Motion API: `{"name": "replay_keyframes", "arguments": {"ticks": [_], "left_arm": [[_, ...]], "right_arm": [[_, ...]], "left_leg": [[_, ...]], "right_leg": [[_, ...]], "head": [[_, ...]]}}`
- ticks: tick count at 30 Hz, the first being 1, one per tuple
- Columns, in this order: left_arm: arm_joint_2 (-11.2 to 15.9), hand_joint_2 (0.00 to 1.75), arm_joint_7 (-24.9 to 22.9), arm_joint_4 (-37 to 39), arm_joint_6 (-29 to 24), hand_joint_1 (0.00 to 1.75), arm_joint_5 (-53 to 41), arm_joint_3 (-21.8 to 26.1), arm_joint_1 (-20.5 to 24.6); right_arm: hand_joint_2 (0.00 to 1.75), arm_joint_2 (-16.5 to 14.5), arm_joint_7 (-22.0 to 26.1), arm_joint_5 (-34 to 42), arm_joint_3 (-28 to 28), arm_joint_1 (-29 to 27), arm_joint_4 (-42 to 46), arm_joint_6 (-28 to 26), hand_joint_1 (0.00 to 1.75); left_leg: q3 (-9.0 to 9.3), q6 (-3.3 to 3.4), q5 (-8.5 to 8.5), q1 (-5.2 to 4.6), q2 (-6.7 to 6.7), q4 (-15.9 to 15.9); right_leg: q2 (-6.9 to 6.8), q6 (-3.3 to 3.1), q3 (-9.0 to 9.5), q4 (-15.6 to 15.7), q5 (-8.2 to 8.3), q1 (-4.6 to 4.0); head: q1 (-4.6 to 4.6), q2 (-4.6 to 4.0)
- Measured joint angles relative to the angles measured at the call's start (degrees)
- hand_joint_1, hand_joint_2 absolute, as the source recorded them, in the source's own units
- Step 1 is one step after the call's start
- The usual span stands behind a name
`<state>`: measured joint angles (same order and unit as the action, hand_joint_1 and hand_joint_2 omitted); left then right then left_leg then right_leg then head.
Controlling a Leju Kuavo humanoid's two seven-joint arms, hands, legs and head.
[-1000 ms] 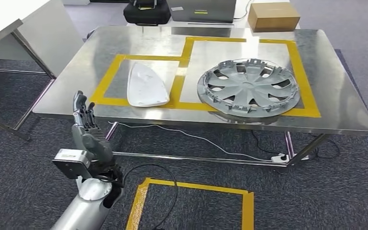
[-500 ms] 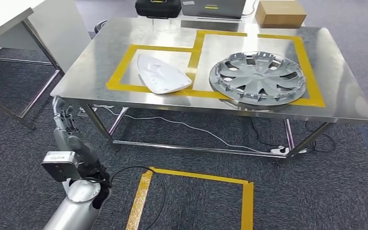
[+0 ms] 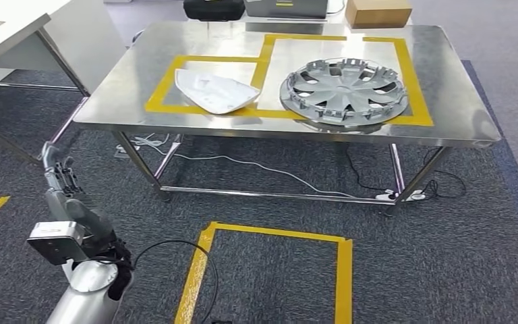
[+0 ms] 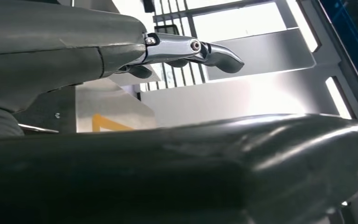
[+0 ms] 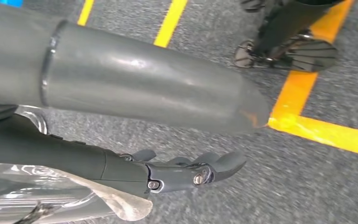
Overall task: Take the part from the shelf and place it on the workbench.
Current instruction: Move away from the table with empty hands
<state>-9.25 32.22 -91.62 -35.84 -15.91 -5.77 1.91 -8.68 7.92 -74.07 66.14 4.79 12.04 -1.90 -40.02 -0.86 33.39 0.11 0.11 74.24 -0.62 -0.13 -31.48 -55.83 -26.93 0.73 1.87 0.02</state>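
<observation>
1. Nearest, short of the workbench (image 3: 455,108): the yellow floor square (image 3: 278,234) is lying on the carpet in front of it, sitting higher in the head view than 1 s ago. The whole picture is shifting that way, so the camera is moving, not the things. I judge the robot is backing off from the workbench.
2. The left hand (image 3: 59,177) is hanging below the workbench's near left corner and well apart from it. 1 s ago it was showing against that edge. It is released, with fingers straight and nothing in them.
3. The right hand (image 5: 186,172) is pointing down at the carpet near a yellow tape line. Its fingers are loosely apart and it is grasping nothing.
4. On the workbench, the white part (image 3: 214,91) is lying flat inside the left taped box, with 1 tip reaching the tape between the 2 boxes. No hand is touching it.
5. The wheel cover (image 3: 342,90) is lying in the right taped box, apart from the white part.
6. At the workbench's far edge, a black case (image 3: 214,8) and a cardboard box (image 3: 378,12) are standing.
7. Reading: with both hands free and the part resting on the workbench, the placing is looking done. The retreat is either closing the task or starting a new trip to the shelf; I cannot tell which.
</observation>
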Motion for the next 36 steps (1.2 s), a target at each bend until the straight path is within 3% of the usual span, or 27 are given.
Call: {"name": "replay_keyframes", "arguments": {"ticks": [1, 3, 5, 6, 8, 9, 10, 11, 13, 14, 15, 16, 18, 20, 21, 24, 25, 27, 29, 30, 31, 32, 34, 36], "left_arm": [[0.02, 0.00, 0.00, -0.02, -0.01, 0.00, -0.04, 0.03, -0.07], [0.09, 0.00, 0.00, -0.21, -0.01, 0.00, -0.09, 0.09, -0.09], [0.13, 0.00, 0.02, -0.58, -0.01, 0.00, -0.17, 0.13, -0.05], [0.15, 0.00, 0.03, -0.74, -0.01, 0.00, -0.21, 0.16, -0.03], [0.17, 0.00, 0.04, -0.85, -0.01, 0.00, -0.26, 0.32, -0.05], [0.17, 0.00, 0.05, -0.86, 0.00, 0.00, -0.27, 0.42, -0.03], [0.14, 0.00, 0.08, -0.89, 0.04, 0.00, -0.29, 0.51, -0.04], [0.10, 0.00, 0.13, -0.91, 0.10, 0.00, -0.32, 0.58, -0.07], [0.07, 0.00, 0.20, -0.95, 0.39, 0.00, -0.27, 0.75, -0.29], [0.07, 0.00, 0.20, -0.95, 0.65, 0.00, -0.06, 0.82, -0.46], [0.08, 0.00, 0.19, -0.95, 0.95, 0.00, 0.26, 0.88, -0.60], [0.09, 0.00, 0.15, -0.95, 1.24, 0.00, 0.60, 0.93, -0.71], [0.11, 0.00, 0.07, -1.00, 1.64, 0.00, 1.26, 1.14, -0.85], [0.13, 0.00, 0.02, -1.26, 1.84, 0.00, 1.64, 1.41, -0.91], [0.14, 0.00, 0.02, -1.40, 1.93, 0.00, 1.75, 1.51, -0.94], [0.15, 0.00, 0.02, -1.57, 2.08, 0.00, 1.97, 1.67, -1.15], [0.15, 0.00, 0.02, -1.58, 2.09, 0.00, 2.01, 1.71, -1.25], [0.17, 0.00, 0.02, -1.60, 2.17, 0.00, 2.07, 1.79, -1.43], [0.20, 0.00, 0.02, -1.60, 2.31, 0.00, 2.13, 1.81, -1.67], [0.20, 0.00, 0.02, -1.60, 2.36, 0.00, 2.14, 1.81, -1.80], [0.20, 0.00, 0.02, -1.60, 2.41, 0.00, 2.14, 1.81, -1.88], [0.20, 0.00, 0.02, -1.60, 2.45, 0.00, 2.14, 1.81, -1.93], [0.20, 0.00, 0.02, -1.60, 2.47, 0.00, 2.14, 1.81, -1.95], [0.21, 0.00, 0.04, -1.63, 2.48, 0.00, 2.10, 1.81, -2.02]], "right_arm": [[0.00, 0.00, 0.00, -0.01, -0.01, 0.00, 0.00, 0.02, 0.00], [0.00, -0.01, 0.02, -0.02, -0.02, 0.02, 0.00, 0.05, 0.00], [0.00, -0.08, 0.06, -0.02, -0.01, 0.04, 0.00, 0.07, 0.00], [0.00, -0.11, 0.08, -0.02, -0.01, 0.04, 0.00, 0.07, 0.00], [0.00, -0.13, 0.05, -0.02, -0.01, 0.01, 0.00, 0.05, 0.00], [0.00, -0.11, 0.00, -0.03, -0.01, -0.03, 0.00, 0.04, 0.00], [0.00, -0.10, -0.07, -0.03, -0.01, -0.09, 0.00, 0.02, 0.00], [0.00, -0.09, -0.14, -0.04, 0.00, -0.13, 0.00, 0.03, 0.00], [0.00, -0.09, -0.24, -0.07, -0.01, -0.14, 0.00, 0.05, 0.00], [0.00, -0.08, -0.27, -0.07, -0.01, -0.14, 0.00, 0.06, 0.00], [0.00, -0.06, -0.32, -0.04, -0.01, -0.16, 0.00, 0.05, 0.00], [0.00, -0.03, -0.37, 0.00, 0.01, -0.18, 0.00, 0.04, 0.00], [0.00, 0.02, -0.47, 0.12, 0.05, -0.17, 0.01, 0.02, 0.00], [0.00, 0.02, -0.54, 0.25, 0.08, -0.04, 0.02, 0.04, 0.00], [0.00, 0.02, -0.54, 0.32, 0.11, 0.03, 0.02, 0.05, 0.00], [0.00, -0.03, -0.62, 0.52, 0.23, -0.13, 0.01, 0.11, 0.00], [0.00, -0.06, -0.66, 0.61, 0.26, -0.22, 0.01, 0.17, 0.00], [0.00, -0.08, -0.79, 0.84, 0.31, -0.27, 0.01, 0.40, 0.00], [0.00, -0.07, -1.04, 1.13, 0.49, -0.26, 0.02, 0.71, 0.00], [0.00, -0.07, -1.22, 1.25, 0.66, -0.26, 0.02, 0.83, 0.00], [0.00, -0.07, -1.43, 1.34, 0.86, -0.27, 0.02, 0.90, 0.00], [0.00, -0.07, -1.61, 1.39, 1.04, -0.27, 0.01, 0.98, 0.00], [0.00, -0.23, -1.81, 1.43, 1.26, -0.22, -0.03, 1.08, 0.00], [0.00, -0.40, -1.87, 1.46, 1.35, -0.04, -0.07, 1.12, 0.00]], "left_leg": [[1.55, 0.07, -1.16, 0.03, 0.00, -0.90], [7.47, 0.60, -3.32, -0.03, -0.05, -8.45], [12.52, 1.28, -3.38, -0.29, -0.12, -16.21], [13.41, 1.54, -3.11, -0.49, -0.14, -17.92], [12.90, 2.16, -3.96, -0.64, -0.07, -18.57], [12.44, 2.54, -4.58, -0.55, 0.05, -18.82], [11.79, 2.99, -5.33, -0.41, 0.17, -19.04], [11.03, 3.31, -6.05, -0.26, 0.27, -19.25], [9.40, 3.60, -7.15, -0.33, 0.36, -19.22], [8.59, 3.57, -7.69, -0.39, 0.40, -19.19], [7.77, 3.52, -8.28, -0.43, 0.44, -19.16], [6.99, 3.41, -8.85, -0.43, 0.47, -19.11], [5.72, 3.03, -9.81, -0.41, 0.46, -18.87], [4.87, 2.55, -10.39, -0.56, 0.47, -18.24], [4.51, 2.31, -10.67, -0.66, 0.49, -17.90], [3.71, 1.56, -10.83, -0.70, 0.37, -16.92], [3.19, 1.22, -9.79, -0.64, 0.27, -15.62], [1.01, 0.56, -5.88, -0.42, 0.13, -9.63], [-1.50, 0.23, -2.32, -0.23, 0.13, -2.17], [-1.78, 0.27, -1.98, -0.20, 0.12, -0.43], [-1.05, 0.47, -2.76, -0.22, 0.08, -0.91], [0.63, 0.84, -4.48, -0.28, -0.09, -3.55], [4.94, 2.11, -7.70, -0.44, -1.37, -11.28], [7.18, 2.92, -8.56, -0.65, -2.49, -15.66]], "right_leg": [[-0.01, 0.09, -0.97, -0.24, 0.55, -0.02], [0.03, 0.39, -2.65, -0.80, 1.51, -0.05], [0.09, 0.99, -3.59, -1.09, 2.49, -0.10], [0.09, 1.36, -3.81, -1.05, 3.00, -0.05], [0.16, 2.10, -4.15, -0.79, 4.02, 0.11], [0.27, 2.40, -4.61, -1.07, 3.63, 0.12], [0.40, 2.66, -5.36, -2.15, 2.18, 0.10], [0.52, 2.86, -6.39, -4.43, -0.28, 0.08], [0.57, 3.11, -8.56, -11.62, -5.66, 0.09], [0.56, 3.19, -9.19, -15.09, -6.75, 0.10], [0.55, 3.24, -9.14, -17.18, -6.31, 0.11], [0.55, 3.24, -8.24, -17.47, -4.84, 0.11], [0.53, 3.14, -3.33, -12.04, -1.87, 0.14], [0.58, 2.91, 2.68, -3.73, -2.30, 0.10], [0.62, 2.77, 4.48, -0.98, -3.22, 0.06], [0.58, 1.88, 4.96, 0.76, -4.07, 0.20], [0.50, 1.38, 4.86, 0.76, -3.87, 0.31], [0.42, 0.55, 4.74, 0.81, -3.48, 0.34], [0.56, 0.17, 4.35, 0.77, -3.22, 0.17], [0.72, 0.12, 4.23, 0.75, -3.13, 0.05], [0.94, 0.12, 4.19, 0.73, -3.07, -0.08], [1.19, 0.13, 4.24, 0.72, -3.03, -0.23], [1.80, 0.20, 4.12, 0.69, -3.03, -0.39], [2.44, 0.62, 3.74, 0.64, -2.87, -0.18]], "head": [[0.00, 0.00], [0.01, 0.00], [-0.02, 0.01], [0.09, 0.01], [0.25, 0.02], [0.33, 0.02], [0.22, 0.02], [0.11, 0.02], [-0.20, 0.02], [-0.29, 0.02], [-0.33, 0.02], [-0.37, 0.02], [-0.41, 0.02], [-0.49, 0.01], [-0.53, 0.01], [-0.50, 0.02], [-0.39, 0.01], [-0.11, 0.01], [0.01, 0.00], [0.01, 0.00], [0.01, 0.01], [0.00, 0.01], [-0.16, 0.01], [-0.26, 0.01]]}}
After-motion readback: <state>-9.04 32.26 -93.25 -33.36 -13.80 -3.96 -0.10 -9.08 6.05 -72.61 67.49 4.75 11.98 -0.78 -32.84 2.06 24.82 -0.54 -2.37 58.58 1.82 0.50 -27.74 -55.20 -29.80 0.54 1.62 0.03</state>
